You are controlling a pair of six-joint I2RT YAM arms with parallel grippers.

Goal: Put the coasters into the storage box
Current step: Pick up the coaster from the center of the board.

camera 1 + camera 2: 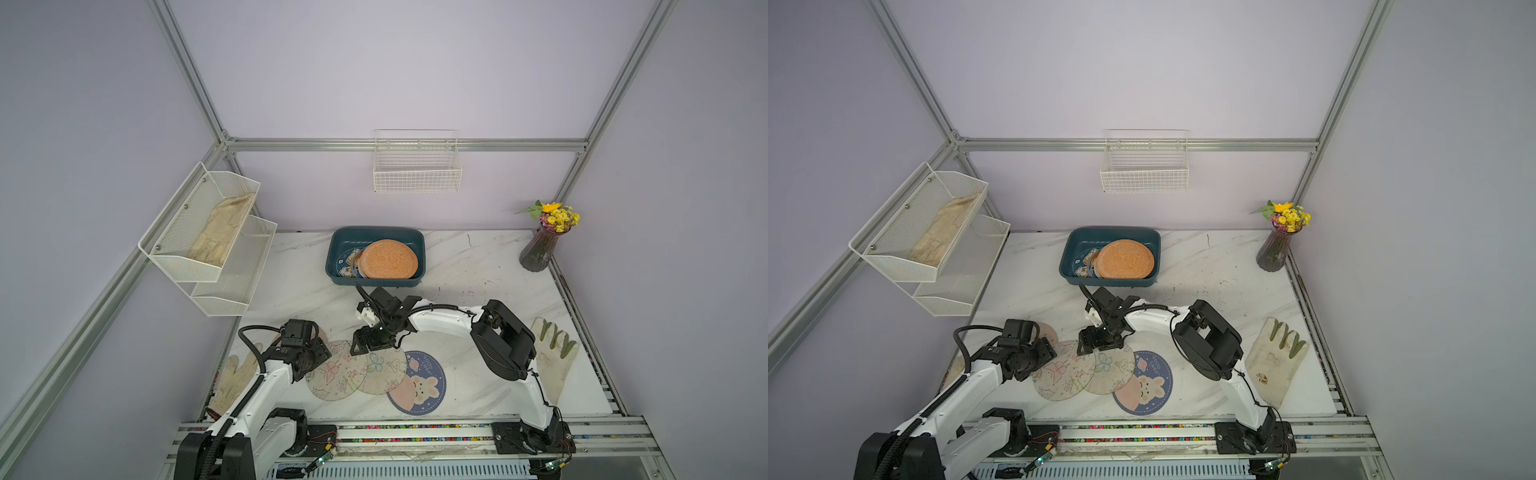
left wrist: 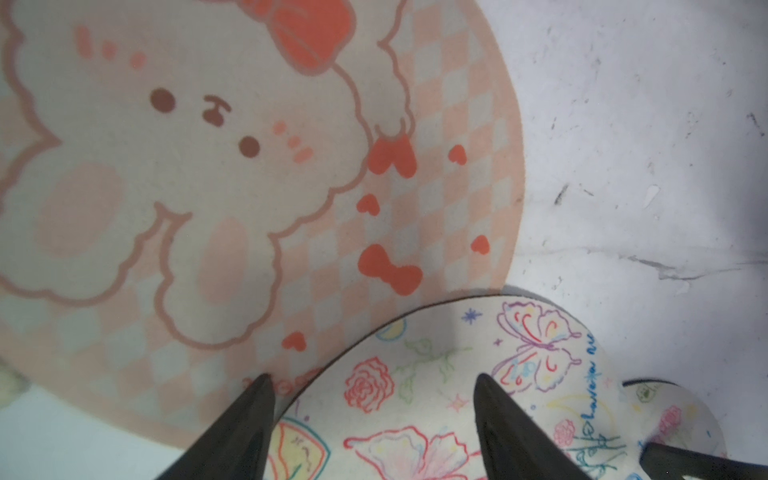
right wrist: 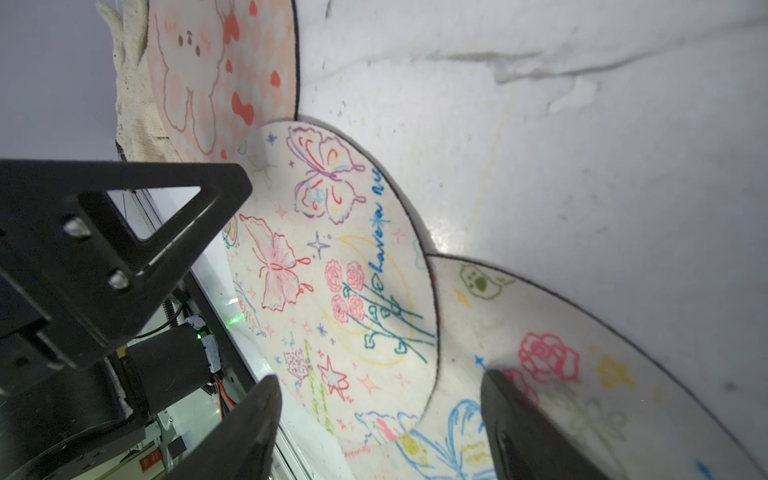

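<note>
The plain orange coaster (image 1: 388, 258) lies on top of a few printed coasters (image 1: 347, 262) inside the storage box (image 1: 374, 282), a dark teal tray with rounded corners at the far middle of the bench (image 1: 478, 270).

Four more coasters lie in an overlapping row at the near edge. From the left:
- The pink bunny coaster (image 2: 208, 166) has a checkered ground with red bows and hearts and is largely hidden under the left arm in both top views.
- The butterfly coaster (image 1: 334, 370) is cream with drawn butterflies, roses and stars, and its rim lies over the pink one.
- The second cream coaster (image 1: 384, 372) has a blue butterfly and a rose and sits partly under the butterfly coaster.
- The navy bunny coaster (image 1: 420, 384) is tucked under that one.

The left end effector (image 2: 372, 380) hangs over the butterfly coaster's left rim, its jaws apart and nothing between them. The right end effector (image 3: 380, 378) hangs over the spot where the two cream coasters overlap, its jaws also apart and gripping nothing.

Cream work gloves lie at the near left (image 1: 237, 382) and near right (image 1: 552, 357) of the bench. A vase of flowers (image 1: 540, 249) stands at the far right corner.
</note>
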